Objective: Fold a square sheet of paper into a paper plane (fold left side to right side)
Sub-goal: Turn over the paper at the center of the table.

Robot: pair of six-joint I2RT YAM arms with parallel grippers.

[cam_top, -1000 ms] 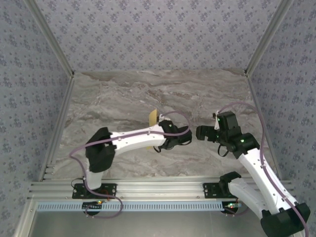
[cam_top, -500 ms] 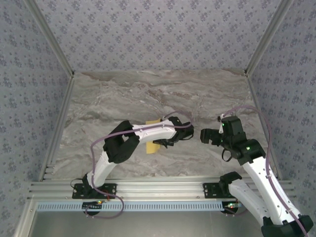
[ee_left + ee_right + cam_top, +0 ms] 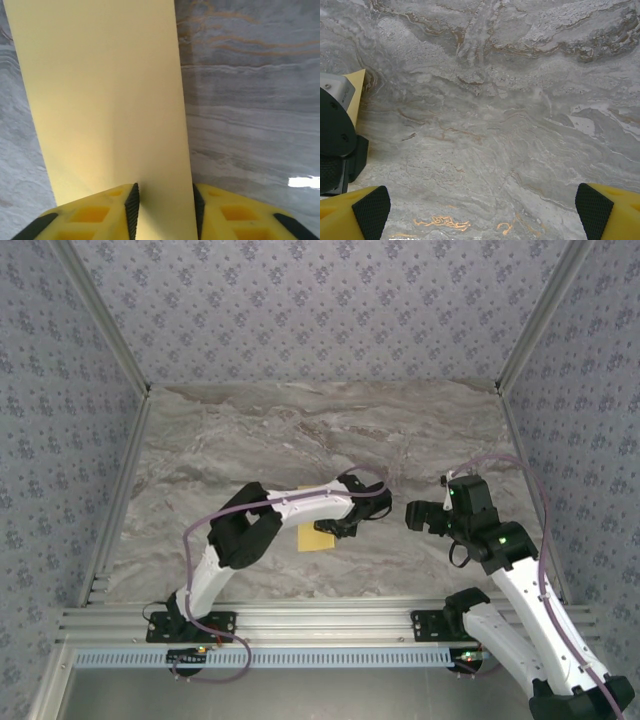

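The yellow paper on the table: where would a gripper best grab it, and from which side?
Probably by an edge, not the middle. The square sheet of paper is thin and seems to lie flat on the table, leaving nothing to pinch from above. The left gripper shows a way: low, from the paper's end, jaws apart with one long edge between them.

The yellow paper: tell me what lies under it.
The yellow paper lies on the marble table, which shows on both sides of it. The tabletop directly beneath is covered, so whether a folded layer lies underneath cannot be seen.
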